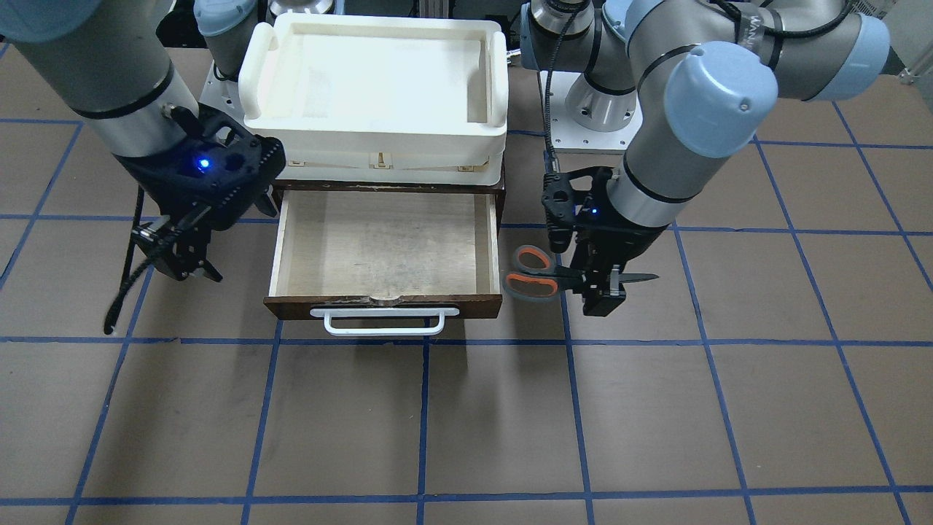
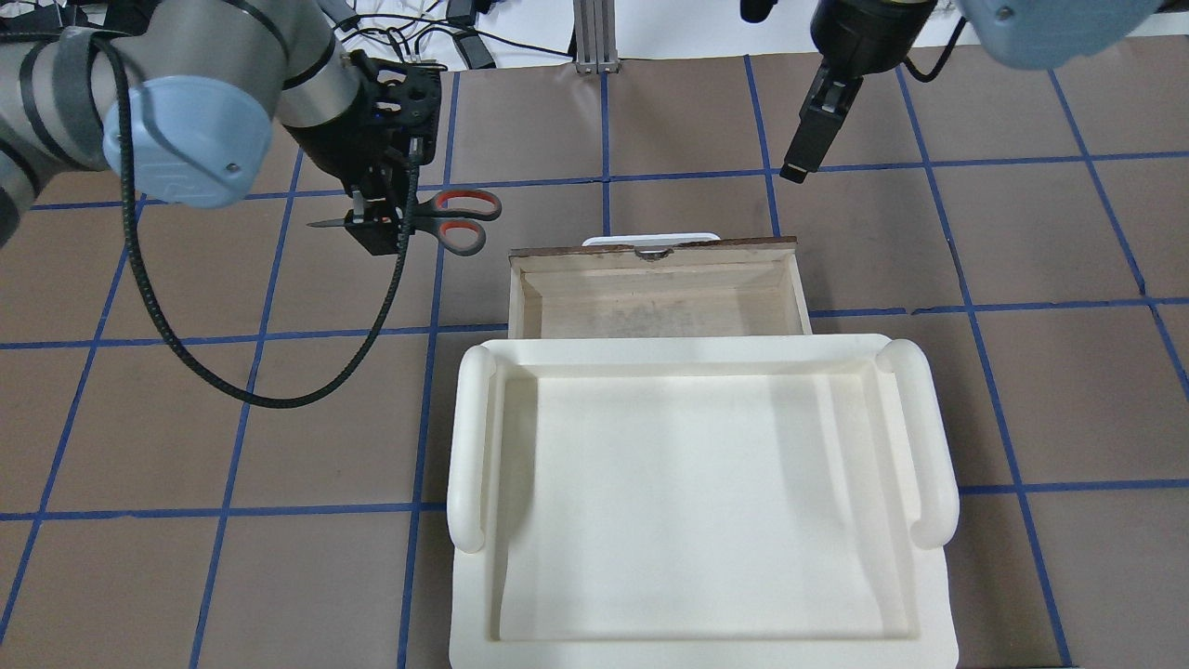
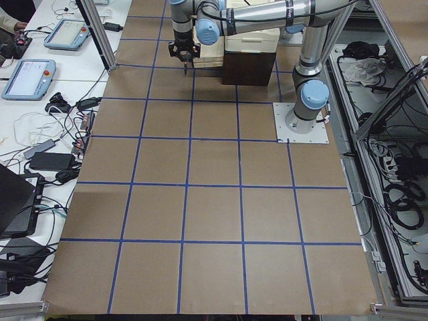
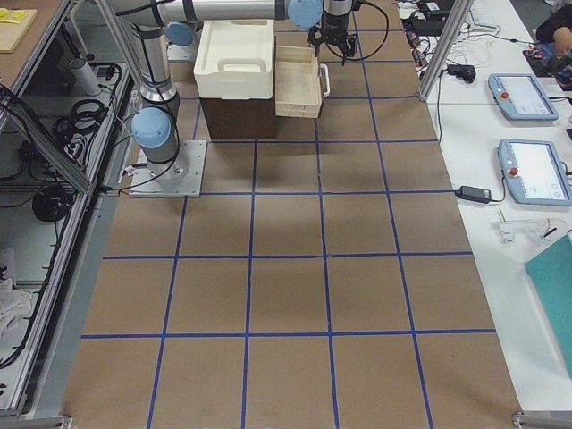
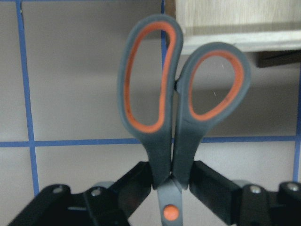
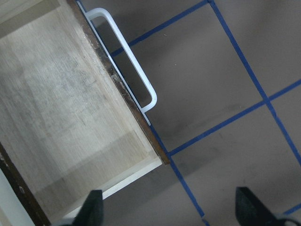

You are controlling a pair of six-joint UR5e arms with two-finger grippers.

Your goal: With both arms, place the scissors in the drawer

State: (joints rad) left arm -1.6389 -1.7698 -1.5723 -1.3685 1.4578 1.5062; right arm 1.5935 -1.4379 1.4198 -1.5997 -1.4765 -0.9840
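The scissors point(image 1: 536, 273) have dark grey handles with orange loops. My left gripper point(image 1: 601, 281) is shut on them near the pivot and holds them level above the table, beside the open drawer point(image 1: 496, 240). Their handles point toward the drawer and their blades point away. They also show in the overhead view point(image 2: 455, 218) and the left wrist view point(image 5: 174, 94), between the black fingers point(image 5: 211, 188). The drawer point(image 2: 520, 297) is pulled out, its pale interior bare. My right gripper point(image 1: 191, 273) is open and empty on the drawer's other side, above its front corner point(image 6: 160, 157).
A cream plastic tray point(image 1: 372, 124) sits on top of the dark cabinet behind the drawer. The white bar handle point(image 1: 385, 321) sticks out from the drawer front. A black cable point(image 2: 279, 390) hangs from my left arm over the table.
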